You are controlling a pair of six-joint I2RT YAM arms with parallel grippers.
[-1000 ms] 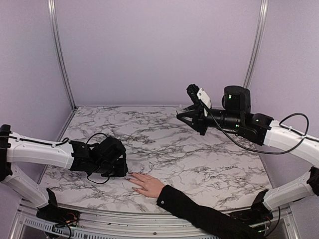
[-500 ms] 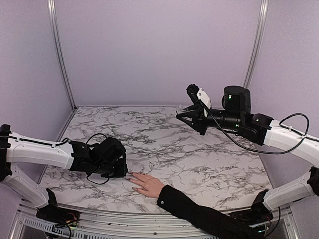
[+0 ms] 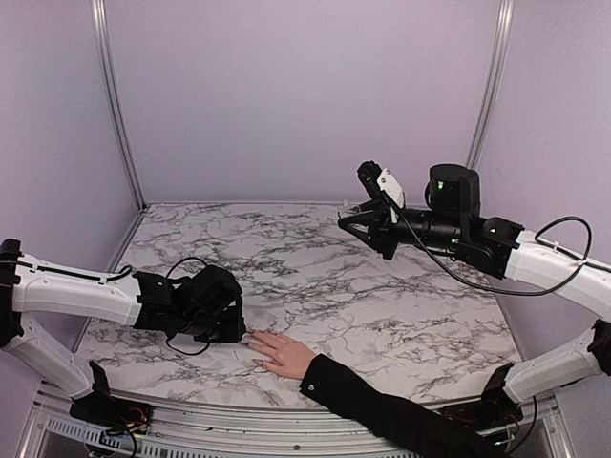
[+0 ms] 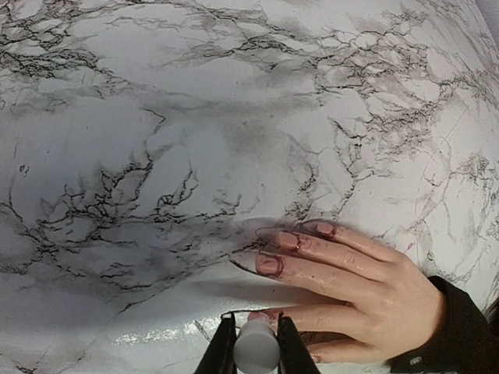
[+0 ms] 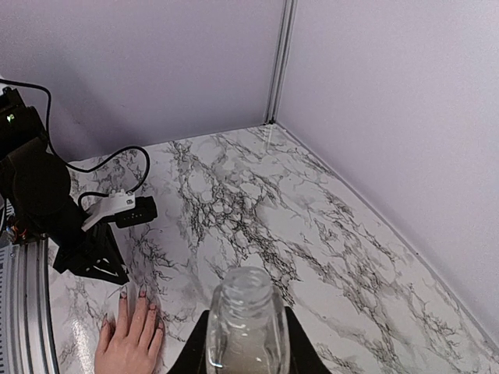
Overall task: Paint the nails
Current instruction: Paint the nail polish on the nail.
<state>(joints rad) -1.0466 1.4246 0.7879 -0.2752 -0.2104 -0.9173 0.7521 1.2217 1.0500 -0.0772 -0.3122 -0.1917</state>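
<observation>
Left wrist view: left gripper [image 4: 256, 360] is clamped on a white cap [image 4: 256, 343], likely the polish brush handle. The bristles are hidden under it, so I can't tell whether they touch anything. The cap sits just over the near finger of the hand [image 4: 366, 292], which lies palm down and flat on the marble table [image 4: 156, 117], black sleeve [image 4: 468, 327] at the wrist. The nails [image 4: 288, 240] on the three fingers beyond the cap carry dark reddish polish, patchy, with smears on the skin around them. The nail nearest the cap is mostly covered by it, and the thumb nail isn't visible.

Right wrist view: right gripper [image 5: 245, 357] is closed around an uncapped clear bottle [image 5: 245, 312], held upright and high, well apart from the hand.

Top view: the left arm is low at the fingertips, the right arm raised far back on the right.

Progress, as a judgement: well along. Three nails look coated and the current one is probably the near finger. Left to do are that nail, maybe the thumb, and then recapping the bottle.
</observation>
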